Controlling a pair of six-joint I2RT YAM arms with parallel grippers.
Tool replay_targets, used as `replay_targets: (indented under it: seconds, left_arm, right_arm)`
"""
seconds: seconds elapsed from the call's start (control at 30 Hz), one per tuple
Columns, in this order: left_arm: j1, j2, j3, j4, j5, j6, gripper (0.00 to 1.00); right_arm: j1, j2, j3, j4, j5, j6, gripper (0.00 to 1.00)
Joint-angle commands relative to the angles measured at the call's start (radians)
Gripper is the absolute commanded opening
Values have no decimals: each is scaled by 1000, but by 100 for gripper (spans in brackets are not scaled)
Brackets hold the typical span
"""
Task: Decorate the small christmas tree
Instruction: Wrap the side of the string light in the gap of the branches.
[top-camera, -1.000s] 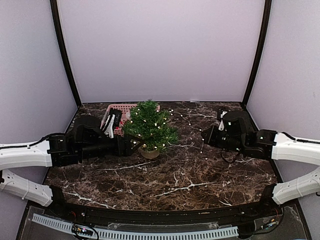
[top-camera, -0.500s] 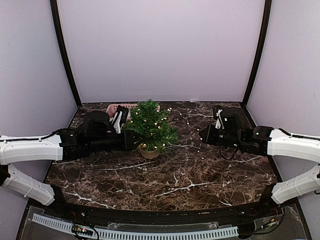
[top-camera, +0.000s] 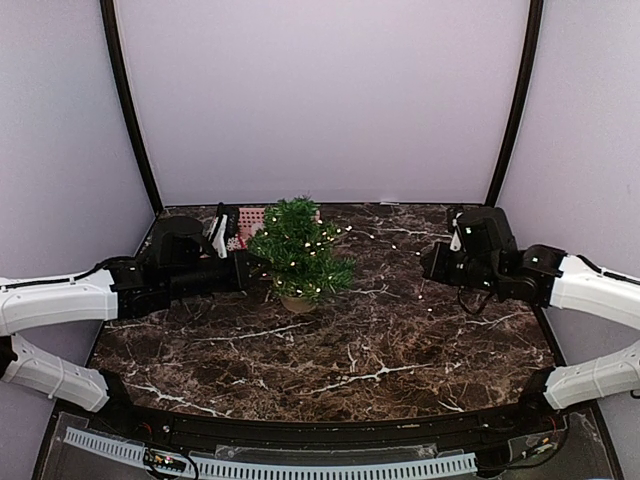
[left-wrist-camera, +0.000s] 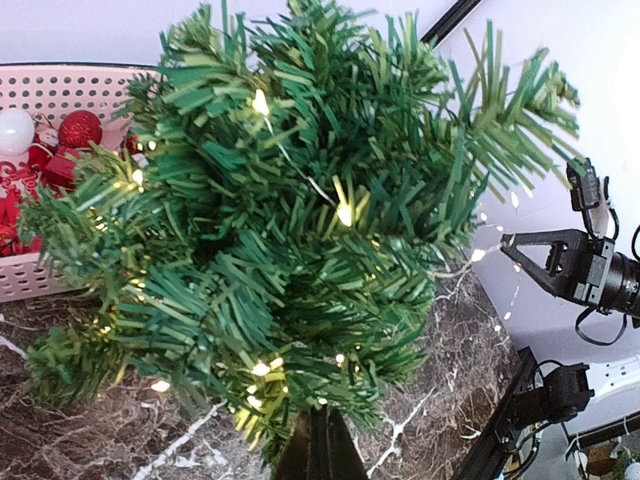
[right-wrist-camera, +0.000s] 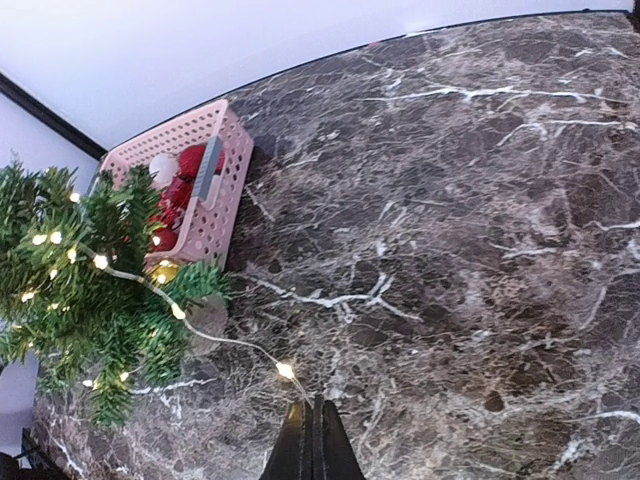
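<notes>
The small christmas tree (top-camera: 300, 255) stands in its tan pot (top-camera: 298, 301) at the middle back of the marble table, with lit bulbs among its green branches (left-wrist-camera: 290, 220). My left gripper (top-camera: 257, 268) is shut, its tips (left-wrist-camera: 320, 432) buried in the lower needles on the tree's left side; what lies between them is hidden. A light string (top-camera: 385, 238) runs from the tree to my right gripper (top-camera: 428, 262), which is shut on the wire (right-wrist-camera: 215, 338) just past a glowing bulb (right-wrist-camera: 285, 370). The right gripper (right-wrist-camera: 318, 405) hangs above the table, right of the tree (right-wrist-camera: 90, 290).
A pink perforated basket (top-camera: 250, 217) sits behind the tree on the left, holding red and white ornaments (left-wrist-camera: 78, 128) and a gold ball (right-wrist-camera: 165, 270). Purple walls with black corner posts (top-camera: 130, 110) close in the back and sides. The table (right-wrist-camera: 450, 250) is dark marble.
My left gripper has reached into the tree's lower left branches and shut there. The right gripper has drawn to the right and slightly back, pulling the light string out.
</notes>
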Motion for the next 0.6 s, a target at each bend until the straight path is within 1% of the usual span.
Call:
replay_targets:
  seconds: [0.0,0.13,0.3,0.43,0.57]
  left_arm:
    - [44,-56,-16,-27,27,54,0]
    - [75,-76,-16,-62,54,90,0]
    - [97,-93,-18,-79,74,115,0]
    - [109,-93,-19,-85,78,127,0]
    - [125,-95,-21,-94,90,134,0]
  right_arm:
    - [-69,-59,5,-69,33,-26,0]
    - [-136,-94,12,-94,8,-52,0]
    - [-186,-109,19,-124,-9,-73,0]
    - [-218,-108,20,-146,12,-94,0]
    - [-288,-111,25,-186,12,-120,0]
